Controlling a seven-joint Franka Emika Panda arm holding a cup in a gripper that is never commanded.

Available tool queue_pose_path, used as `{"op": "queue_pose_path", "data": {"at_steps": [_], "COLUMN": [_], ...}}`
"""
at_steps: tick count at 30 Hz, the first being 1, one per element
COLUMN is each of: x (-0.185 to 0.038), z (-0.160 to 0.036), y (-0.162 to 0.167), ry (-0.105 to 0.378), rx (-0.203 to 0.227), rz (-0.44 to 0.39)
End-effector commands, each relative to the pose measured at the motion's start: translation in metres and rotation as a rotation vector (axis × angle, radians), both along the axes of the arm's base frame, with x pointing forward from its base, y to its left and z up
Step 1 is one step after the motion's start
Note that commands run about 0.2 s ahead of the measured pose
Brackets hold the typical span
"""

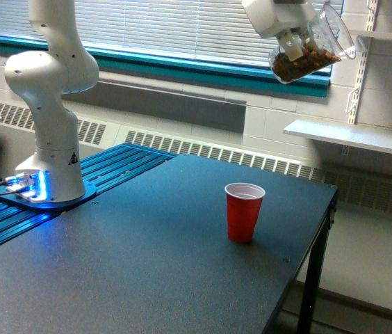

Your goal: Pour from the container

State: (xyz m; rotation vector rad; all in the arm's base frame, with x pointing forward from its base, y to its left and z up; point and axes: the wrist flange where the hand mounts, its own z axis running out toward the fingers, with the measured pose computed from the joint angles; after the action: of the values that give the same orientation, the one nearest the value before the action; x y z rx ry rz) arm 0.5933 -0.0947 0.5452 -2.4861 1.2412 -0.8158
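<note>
So the end effector (295, 43) is way up in the upper right of the frame, clamped on the clear cup (314, 47), which is tipped well over on its side. You can see brown bits piled against the low side of it. Most of the end effector runs off the top edge, so I can only make out one finger (292, 46) pressed against the cup wall.

Down on the dark worktop (147, 264) there's a red cup (243, 211) standing upright, a bit right of center, mouth open. It sits well below the clear cup and somewhat to the left of it, nothing touching it.

The arm's white base (50, 139) is over at the left of the frame, bolted down with a blue glow around its foot. Behind everything there's a window with blinds (182, 28) and a white shelf (352, 136) on the right wall.
</note>
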Motion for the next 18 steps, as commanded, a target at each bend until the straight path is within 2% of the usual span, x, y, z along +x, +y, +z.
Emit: {"op": "queue_pose_path", "data": {"at_steps": [1,9,18], "x": [-0.006,-0.023,-0.052], "z": [0.013,0.009,-0.009], "y": [0.006,0.014,0.024], "ry": [-0.032,-0.038,-0.029], "rx": [-0.024,-0.046,-0.075], "rz": [0.008,0.037,0.098]}}
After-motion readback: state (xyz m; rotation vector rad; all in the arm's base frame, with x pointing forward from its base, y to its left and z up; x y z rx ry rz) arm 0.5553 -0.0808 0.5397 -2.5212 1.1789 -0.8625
